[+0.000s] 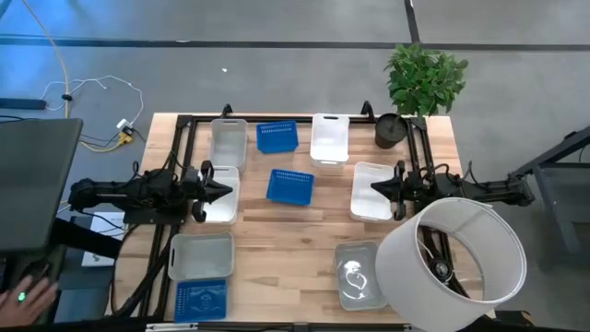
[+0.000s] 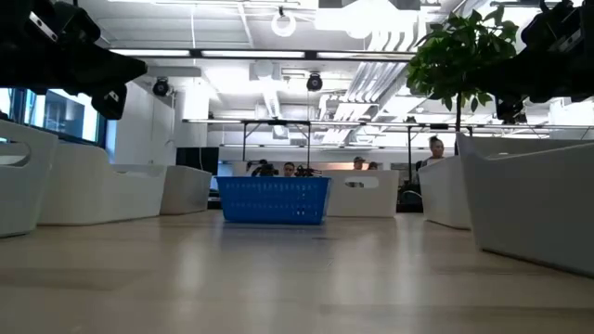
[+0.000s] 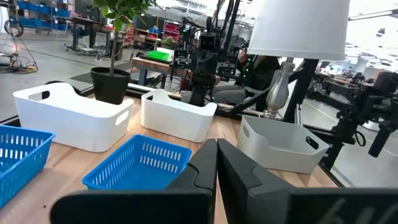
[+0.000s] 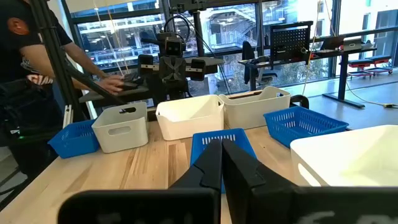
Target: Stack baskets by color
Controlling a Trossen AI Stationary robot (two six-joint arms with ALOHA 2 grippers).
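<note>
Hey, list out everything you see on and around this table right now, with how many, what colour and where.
blue baskets: three; blue; one mid-table, one at the far edge, one at the near left corner
pale baskets: six; white or greyish; two at the far edge, one under each gripper, one near left, one near right
lampshade: one; white; near right corner
plant pot: one; black, green plant; far right corner
table: one; light wood
people: at least two; one in a dark shirt beside the table, behind the left arm, one seated behind the right arm
left gripper: shut; over the left pale basket
right gripper: shut; over the right pale basket
</note>
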